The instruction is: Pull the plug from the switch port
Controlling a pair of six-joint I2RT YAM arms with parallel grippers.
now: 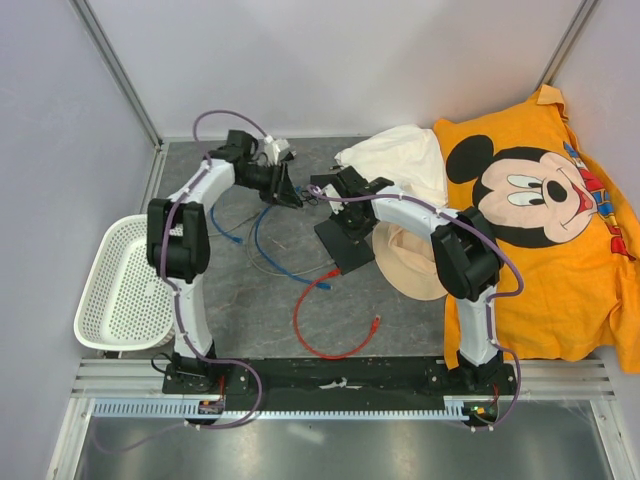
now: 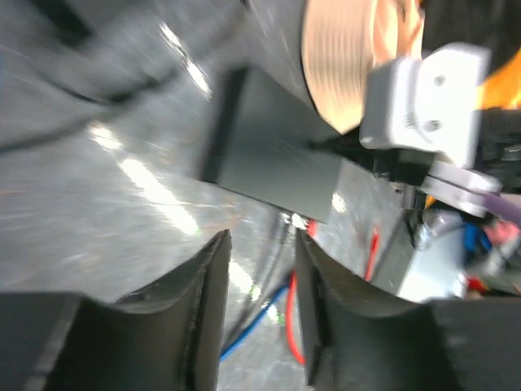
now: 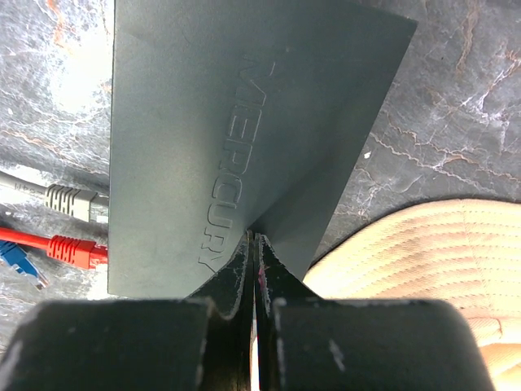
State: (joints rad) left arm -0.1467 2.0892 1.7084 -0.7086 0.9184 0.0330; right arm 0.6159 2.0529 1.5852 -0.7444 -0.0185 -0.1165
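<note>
Motion smeared the whole picture. The left gripper (image 2: pixel 262 244) came in from the bottom edge, its two dark fingers (image 2: pixel 207 309) standing apart, with cables showing through the gap. Beyond the tips the flat black switch (image 2: pixel 273 159) lay on the grey table (image 2: pixel 89 204), and the tan hat (image 2: pixel 342 57) sat just beside it. A grey cable (image 2: pixel 278 252), a blue cable (image 2: pixel 254 326) and a red cable (image 2: pixel 373 254) ran toward the switch's near corner, perhaps plugged in there. The right arm (image 2: pixel 423 98) showed white at the right.
</note>
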